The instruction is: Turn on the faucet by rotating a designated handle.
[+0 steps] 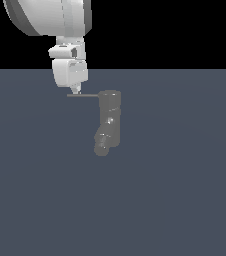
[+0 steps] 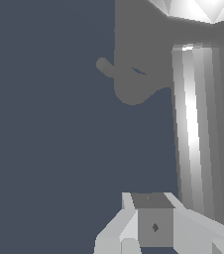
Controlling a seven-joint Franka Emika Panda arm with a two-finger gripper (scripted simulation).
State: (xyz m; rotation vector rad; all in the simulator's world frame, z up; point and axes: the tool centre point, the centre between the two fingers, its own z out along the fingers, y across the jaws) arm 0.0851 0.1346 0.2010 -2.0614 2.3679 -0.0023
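Faucet (image 1: 110,120): dull grey, matt, smooth, untextured; faint pale glint mid-body. Handle (image 1: 83,96): darker grey, glossy, bright sheen. In the wrist view, handle (image 2: 200,134) reads as faceted metal-like rod with bright streak. Gripper (image 1: 75,90): white, smooth, plastic-like, soft shading. Floor (image 1: 185,190): flat slate-blue, matt, featureless.

In the exterior view the arm (image 1: 50,17) is cut off by the top edge. The gripper (image 1: 75,91) is too small there to tell how its jaws stand. In the wrist view the handle (image 2: 200,134) runs out past the picture's edge, and the faucet (image 2: 134,59) is partly hidden behind it.
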